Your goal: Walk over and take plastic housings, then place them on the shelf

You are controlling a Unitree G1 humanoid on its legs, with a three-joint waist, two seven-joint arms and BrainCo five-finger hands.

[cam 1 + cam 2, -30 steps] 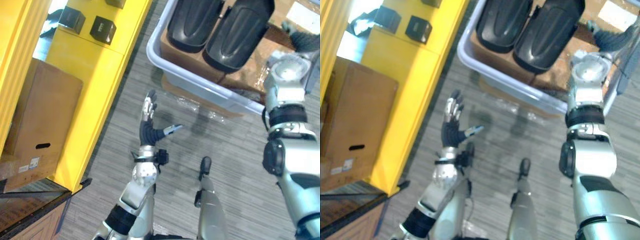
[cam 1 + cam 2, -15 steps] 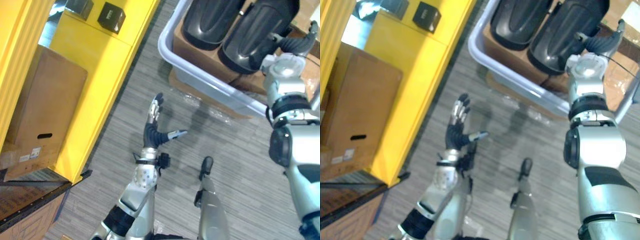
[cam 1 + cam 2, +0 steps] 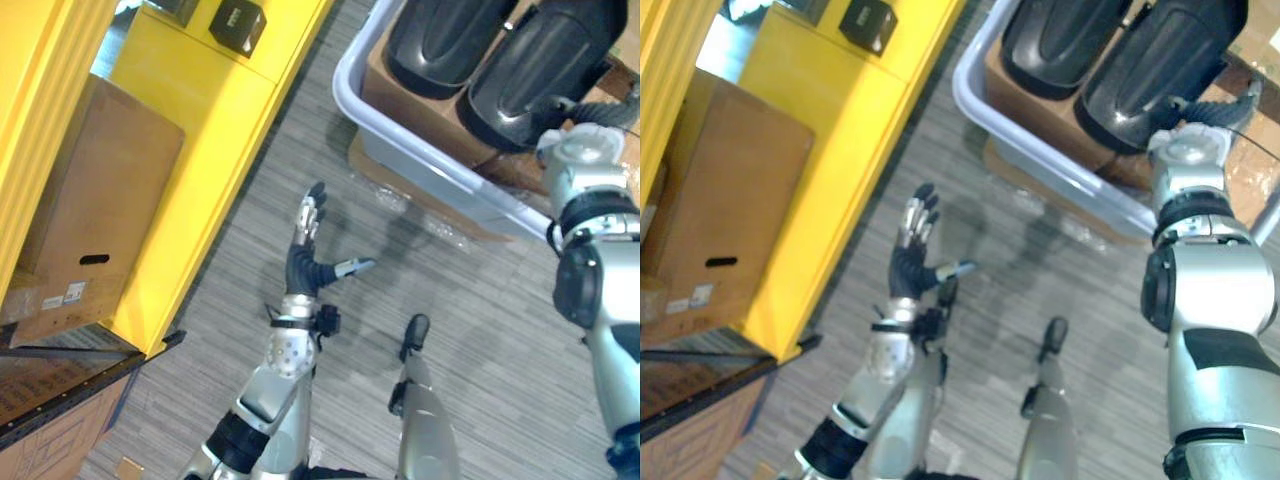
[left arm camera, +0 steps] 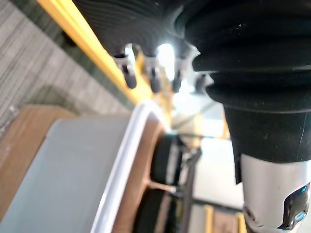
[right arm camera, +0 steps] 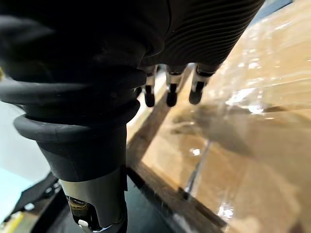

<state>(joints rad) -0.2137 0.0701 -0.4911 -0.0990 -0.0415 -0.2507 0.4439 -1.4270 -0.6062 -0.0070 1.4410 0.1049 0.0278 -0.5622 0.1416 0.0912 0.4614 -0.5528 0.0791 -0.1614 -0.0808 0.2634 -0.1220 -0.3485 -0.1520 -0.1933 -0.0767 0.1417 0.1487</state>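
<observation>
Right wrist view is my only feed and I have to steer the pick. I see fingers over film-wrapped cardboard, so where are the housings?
Observer: The left housing and the right housing, both black, lie side by side in a pale bin.
Operator: How close is my hand to them?
Observer: The right hand is at the near end of the right housing. I cannot tell if it touches.
Operator: And the other arm?
Observer: The left hand is open over the floor, between the bin and the yellow shelf.
</observation>
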